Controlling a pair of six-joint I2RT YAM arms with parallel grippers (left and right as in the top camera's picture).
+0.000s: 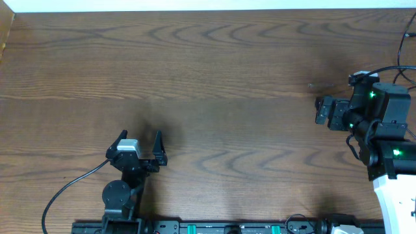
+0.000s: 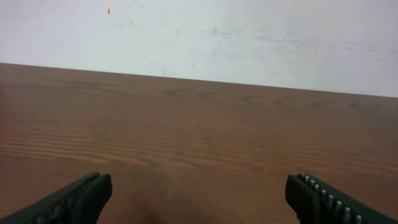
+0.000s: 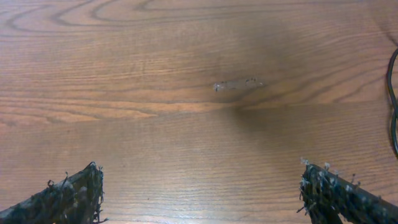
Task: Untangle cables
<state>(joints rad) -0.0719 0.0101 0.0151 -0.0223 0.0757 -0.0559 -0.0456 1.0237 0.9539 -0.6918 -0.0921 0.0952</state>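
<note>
Thin black cables are in view by my left gripper and at the far right. My left gripper sits near the front left, pointing toward the far edge, jaws wide open. In its wrist view the left gripper has only bare wood between its fingers. My right gripper is at the right side, pointing left, also open. In the right wrist view the right gripper holds nothing, and its fingertips are frayed.
A black wire runs along the right edge of the right wrist view; I cannot tell whether it belongs to the arm. Black wires hang at the far right. A small scuff marks the wood. A white wall stands behind the table.
</note>
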